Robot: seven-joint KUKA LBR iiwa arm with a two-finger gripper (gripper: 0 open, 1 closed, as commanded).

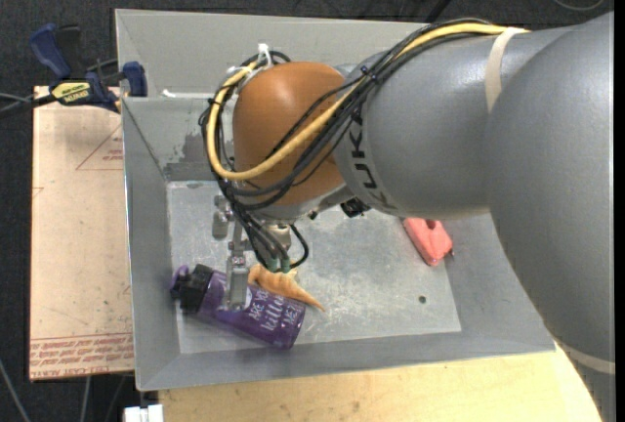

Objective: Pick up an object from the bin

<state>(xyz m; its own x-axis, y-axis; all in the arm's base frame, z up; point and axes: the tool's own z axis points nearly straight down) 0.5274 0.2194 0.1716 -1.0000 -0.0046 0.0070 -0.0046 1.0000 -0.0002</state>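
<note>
- Nearest the lens, the grey arm (488, 127) comes in from the right and covers much of the right and upper part of the bin (146, 215).
- Yellow and black cables (322, 122) run along the arm and loop round the left side of the wrist.
- On the wrist sits a domed orange cover (283, 132), over the middle of the bin.
- Below the cover the gripper (234, 288) hangs down to the front-left part of the bin floor. Its tip is at a purple bottle (256, 317), close to the bottle's neck.
- Whether the fingers are spread or pressed together cannot be told, as the gripper's body and the cables hide most of them. Nor can I tell whether the bottle is between them.
- The bottle lies on its side just beside the front wall, with its black cap (190, 285) pointing left and white lettering on its side.
- An orange carrot (283, 283) lies just right of the gripper, against the bottle's upper edge, with its thin tip pointing right and down.
- A pink block (428, 239) lies on the floor to the right, well apart from the bottle and just beside the arm's lower edge.
- The bin has sloping grey walls and a scuffed floor.
</note>
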